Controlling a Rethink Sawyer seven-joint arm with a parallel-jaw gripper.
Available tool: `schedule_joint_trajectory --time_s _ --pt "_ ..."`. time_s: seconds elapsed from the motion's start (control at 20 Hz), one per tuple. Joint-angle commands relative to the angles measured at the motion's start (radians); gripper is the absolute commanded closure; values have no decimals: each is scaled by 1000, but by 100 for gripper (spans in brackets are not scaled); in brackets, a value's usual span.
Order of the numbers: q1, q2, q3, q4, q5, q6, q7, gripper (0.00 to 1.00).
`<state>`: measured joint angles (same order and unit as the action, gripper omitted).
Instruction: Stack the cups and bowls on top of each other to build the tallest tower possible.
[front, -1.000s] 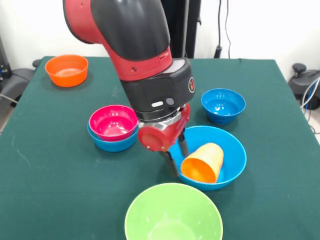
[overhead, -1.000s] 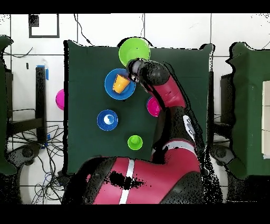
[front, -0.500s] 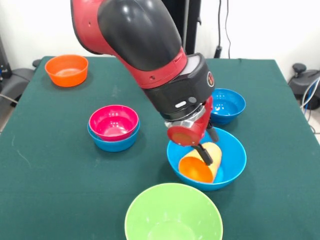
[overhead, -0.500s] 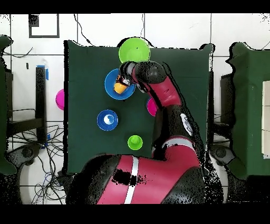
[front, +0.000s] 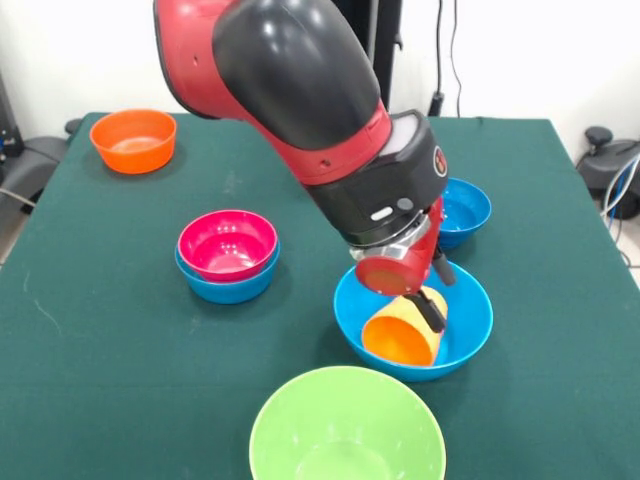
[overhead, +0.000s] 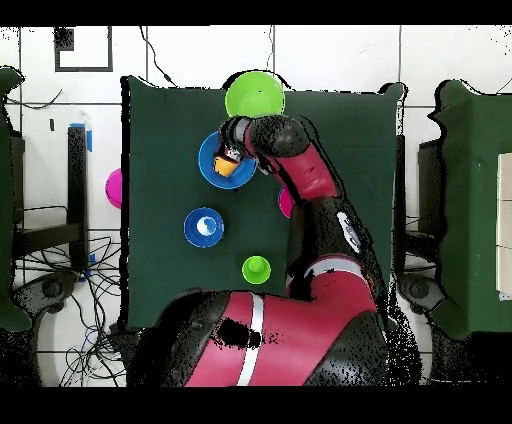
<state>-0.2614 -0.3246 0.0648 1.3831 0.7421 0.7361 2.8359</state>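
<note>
Biggest thing you've got on screen is the red and black arm (front: 290, 110), leaning down from the far edge of the green table (front: 90, 340) and covering a good chunk of the middle. No readable writing or logos on it that I can make out, just a small round badge on the wrist, too small to read.

Next down: the large lime green bowl (front: 346, 425) sits upright at the near edge, and right behind it the large blue bowl (front: 470, 320), also upright. Over toward the left side the small pink-red bowl (front: 227, 243) is nested in a small blue bowl (front: 228, 288). Another small blue bowl (front: 465, 210) is just past the large blue one, partly behind the wrist, and the small orange bowl (front: 133, 139) is off at the far left corner.

The orange-yellow cup (front: 400, 335) lies on its side inside the large blue bowl, mouth pointing at the near edge, long axis tilted up toward the far side.

Your gripper (front: 432, 295) is right on top of that cup, one black finger (front: 431, 310) against its upper side. It's not actually pinching, the fingers are still open.

The light green cup (overhead: 256, 268) shows only from overhead, on its own.
</note>
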Motion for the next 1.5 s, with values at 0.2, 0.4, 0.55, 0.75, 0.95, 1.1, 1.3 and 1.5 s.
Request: schedule_joint_trajectory --time_s 0.2,0.4,0.55,0.75,0.95,1.1,1.3,1.5 --pt "-21 113 65 -90 -107 -10 -72 0" --pt "-27 81 36 -54 -122 -17 -45 0" --pt "-30 70 32 -35 -129 -41 -34 0" --pt "-29 41 1 11 -141 -82 -10 0" --pt "-36 32 1 42 -142 -110 -17 0" --pt "-45 35 10 61 -138 -133 -28 0" --pt "-57 34 6 72 -147 -145 -39 0" --pt "-76 33 1 67 -165 -132 -57 0"
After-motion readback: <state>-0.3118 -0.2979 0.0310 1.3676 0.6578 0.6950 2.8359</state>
